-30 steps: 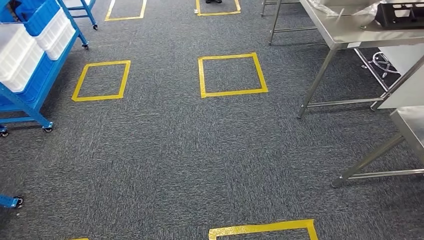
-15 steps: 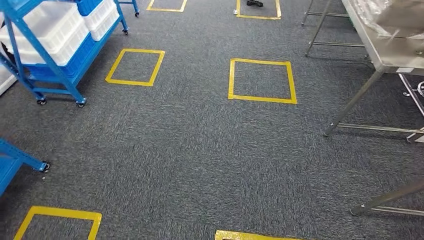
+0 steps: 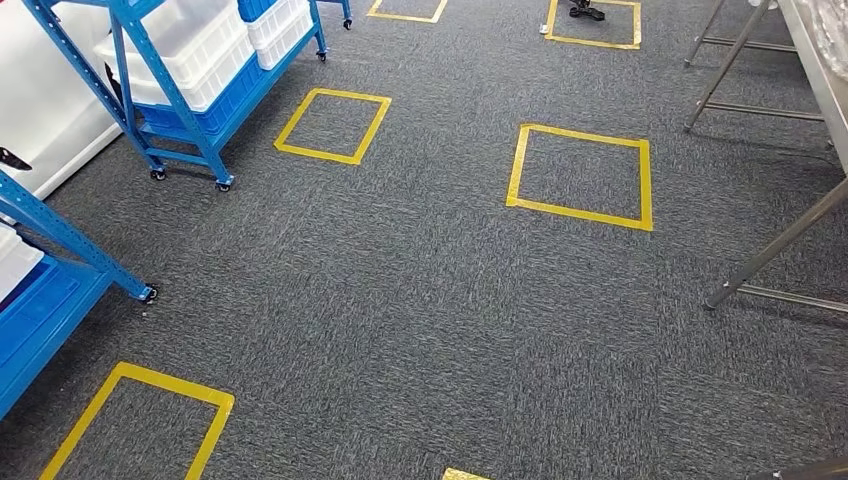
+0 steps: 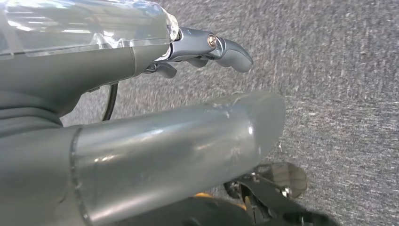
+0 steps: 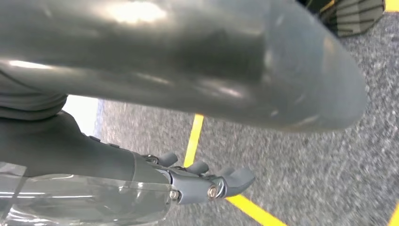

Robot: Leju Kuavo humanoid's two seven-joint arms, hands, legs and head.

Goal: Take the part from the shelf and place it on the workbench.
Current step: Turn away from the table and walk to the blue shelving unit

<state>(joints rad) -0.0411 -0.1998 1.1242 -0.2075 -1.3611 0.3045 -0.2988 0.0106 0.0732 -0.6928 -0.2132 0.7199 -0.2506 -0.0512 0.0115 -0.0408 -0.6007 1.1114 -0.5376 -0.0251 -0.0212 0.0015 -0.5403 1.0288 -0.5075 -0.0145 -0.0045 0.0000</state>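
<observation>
A blue wheeled shelf (image 3: 128,62) stands at the upper left of the head view, holding white bins (image 3: 190,45) and a blue bin (image 3: 215,105). No part can be made out in them. A second blue shelf (image 3: 50,290) is nearer, at the left edge. The steel workbench (image 3: 815,60) shows its edge and a slanted leg (image 3: 775,245) at the far right. My left hand (image 4: 164,141) hangs over the grey carpet, fingers (image 4: 226,49) apart, holding nothing. My right hand (image 5: 188,70) hangs the same way, its fingers (image 5: 211,183) spread and holding nothing.
Grey carpet lies between shelves and workbench, marked with yellow tape squares (image 3: 307,119) (image 3: 580,215) and another at the lower left (image 3: 150,380). A second steel table frame (image 3: 720,70) stands at the upper right. A dark object (image 3: 585,10) lies in a far square.
The whole picture has shifted to the right, so the camera has turned left. The blue shelves take up more of the left side and the workbench has slid toward the right edge.
</observation>
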